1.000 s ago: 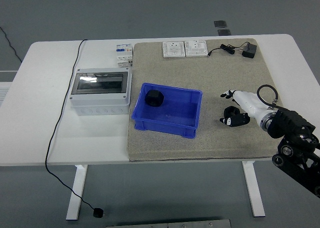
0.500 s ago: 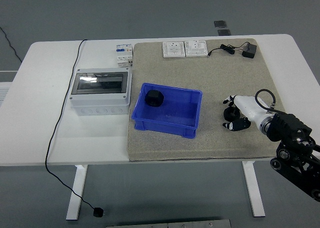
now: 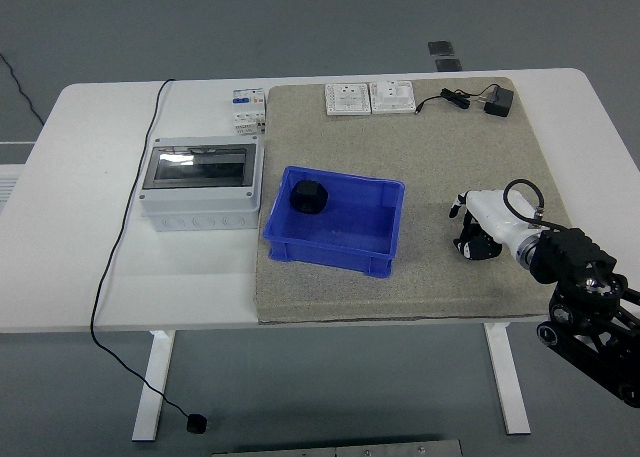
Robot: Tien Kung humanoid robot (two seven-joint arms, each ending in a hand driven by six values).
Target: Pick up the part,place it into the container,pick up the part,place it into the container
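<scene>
1. Right robot hand (image 3: 472, 227) sits low over a black part (image 3: 476, 245) on the mat, right of the blue bin (image 3: 335, 222); whether its fingers have closed on the part, I cannot tell.
2. One black part (image 3: 309, 196) already lies inside the bin, at its left end.
3. Judged: the second pickup is under way, the bin kept close for a short carry.

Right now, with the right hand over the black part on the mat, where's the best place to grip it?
Probably across the black part's body, from above: it lies low on the mat, right of the blue bin. The right hand already covers it, so its exact shape is hidden.
</scene>
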